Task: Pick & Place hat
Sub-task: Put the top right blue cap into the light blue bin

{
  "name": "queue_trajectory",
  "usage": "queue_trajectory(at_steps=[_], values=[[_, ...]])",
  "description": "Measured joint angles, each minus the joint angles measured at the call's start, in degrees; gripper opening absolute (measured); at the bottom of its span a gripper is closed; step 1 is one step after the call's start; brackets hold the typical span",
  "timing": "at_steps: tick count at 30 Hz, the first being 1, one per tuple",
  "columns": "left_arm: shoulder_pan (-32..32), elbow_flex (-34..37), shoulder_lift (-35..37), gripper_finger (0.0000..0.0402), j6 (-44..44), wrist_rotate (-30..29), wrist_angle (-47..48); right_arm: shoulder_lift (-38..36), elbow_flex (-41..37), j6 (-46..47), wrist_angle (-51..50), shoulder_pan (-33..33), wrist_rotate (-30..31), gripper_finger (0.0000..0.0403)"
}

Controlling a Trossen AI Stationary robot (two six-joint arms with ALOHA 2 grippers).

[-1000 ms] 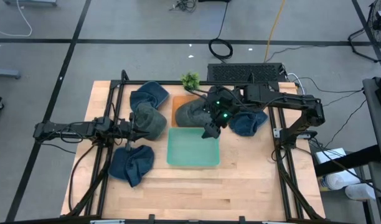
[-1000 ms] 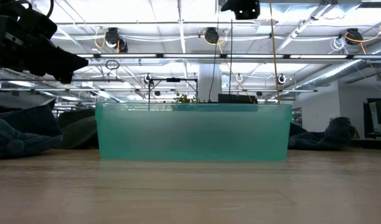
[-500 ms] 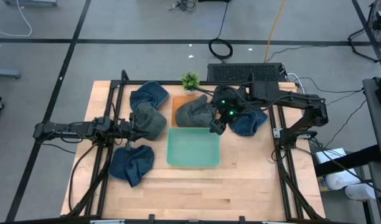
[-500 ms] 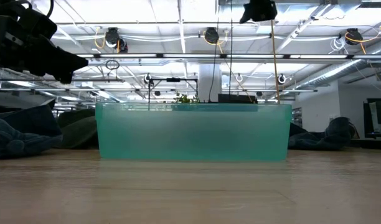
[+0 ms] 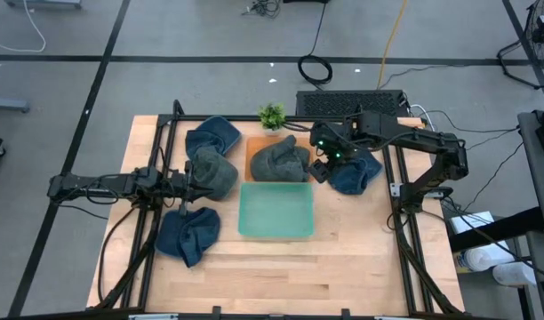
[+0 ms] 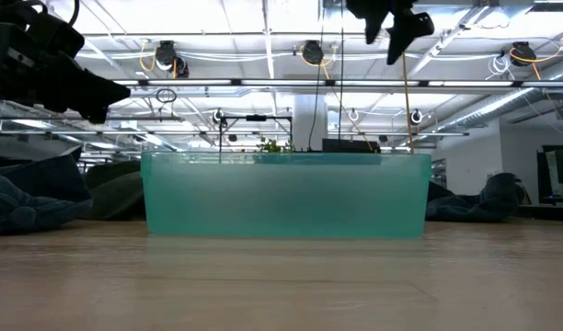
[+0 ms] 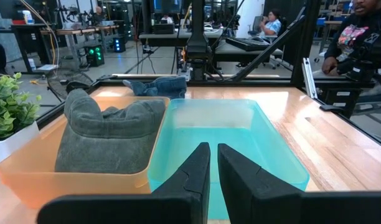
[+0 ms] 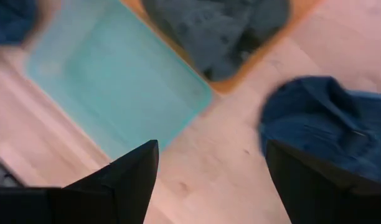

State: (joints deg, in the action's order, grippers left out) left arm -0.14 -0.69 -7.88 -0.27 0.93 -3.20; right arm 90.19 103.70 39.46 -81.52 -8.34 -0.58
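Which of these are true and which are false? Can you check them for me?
1. The teal bin is empty. True.
2. A grey hat lies in the orange bin. True.
3. The right gripper holds a hat. False: its jaws are open and empty, above the table between the orange bin and a blue hat.
4. The left gripper has wide-open jaws. False: they are shut.
5. A small green plant stands on the teal bin. False: it stands at the table's far edge.

No legible text, label, brand or number anywhere.
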Motion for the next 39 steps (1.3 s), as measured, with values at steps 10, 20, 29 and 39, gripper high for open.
queue_trajectory(at_steps=[10,20,29,39], values=[[0.0,0.0,0.0,0.0037,0.0,0.0,0.0,-0.2,-2.0,-5.1,-7.9,-2.5,1.9,0.0281],[0.0,0.0,0.0,0.0037,0.0,0.0,0.0,-4.5,-10.8,-7.7,-1.0,-7.1,0.6,0.0281],[0.0,0.0,0.0,0.0037,0.0,0.0,0.0,-5.4,-22.9,-8.8,7.4,-7.4,0.7,0.0281],[0.0,0.0,0.0,0.0037,0.0,0.0,0.0,-6.6,-33.6,-9.2,19.2,-7.4,0.8,0.0281]])
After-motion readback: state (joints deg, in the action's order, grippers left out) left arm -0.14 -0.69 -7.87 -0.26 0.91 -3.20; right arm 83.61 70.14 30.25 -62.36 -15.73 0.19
